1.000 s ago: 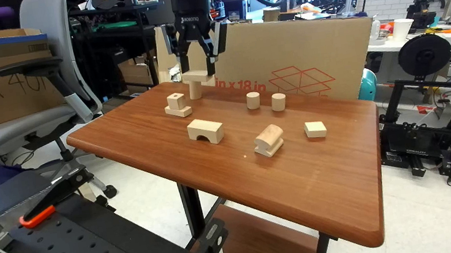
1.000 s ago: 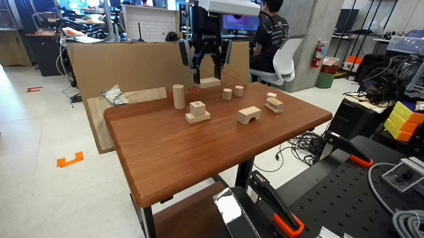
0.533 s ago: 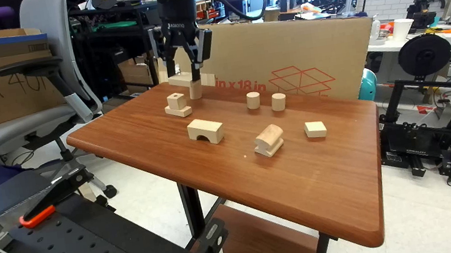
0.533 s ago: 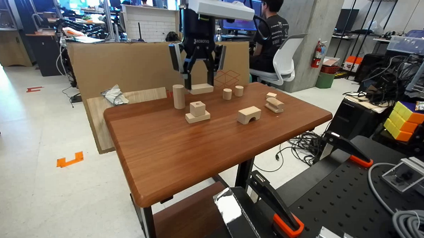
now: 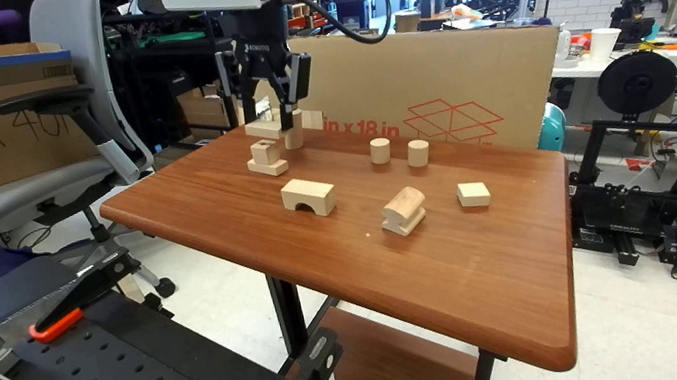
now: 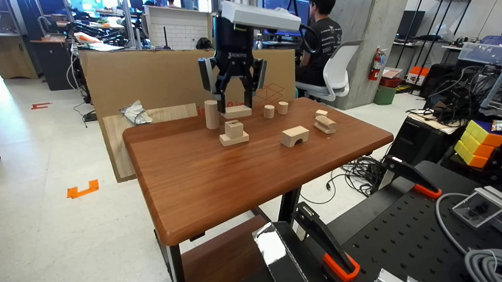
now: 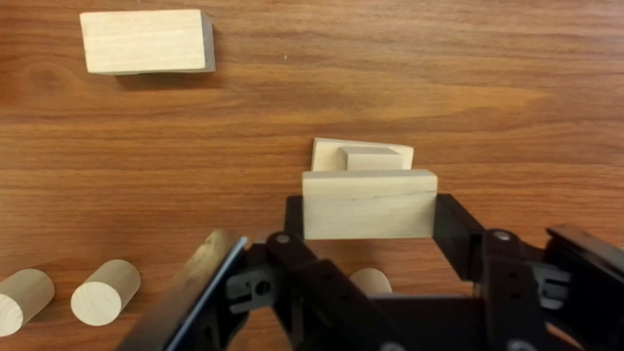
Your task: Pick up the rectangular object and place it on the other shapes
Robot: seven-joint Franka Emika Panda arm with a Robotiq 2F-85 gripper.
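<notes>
Since the earlier frame, a small flat wooden bar (image 7: 369, 204) has come down a little and nearer to a low stack (image 5: 266, 158), carried in the jaws; the blocks on the table (image 6: 193, 172) look unmoved. The jaws are clasping the bar by its two short ends. It hangs roughly level, apparently not yet resting on the stack, its likely target: a cube (image 6: 234, 130) on a flat block (image 6: 234, 141). In the wrist view the bar hides part of both.

The bar looks like plain wood, so it should be light, stiff and hard to damage. Smooth ends could let it pivot if an edge catches the cube. The ends seem the right hold, leaving the underside free for setting down.

A tall upright cylinder (image 5: 295, 139) is the likeliest obstacle: in an exterior view one side of the jaws overlaps it, though I cannot tell whether they touch. An arch block (image 5: 309, 196), one short cylinder (image 5: 380, 151), another short cylinder (image 5: 418, 153) and a grooved, round-topped piece (image 5: 404, 210) stand apart from the stack, seemingly out of the way.
</notes>
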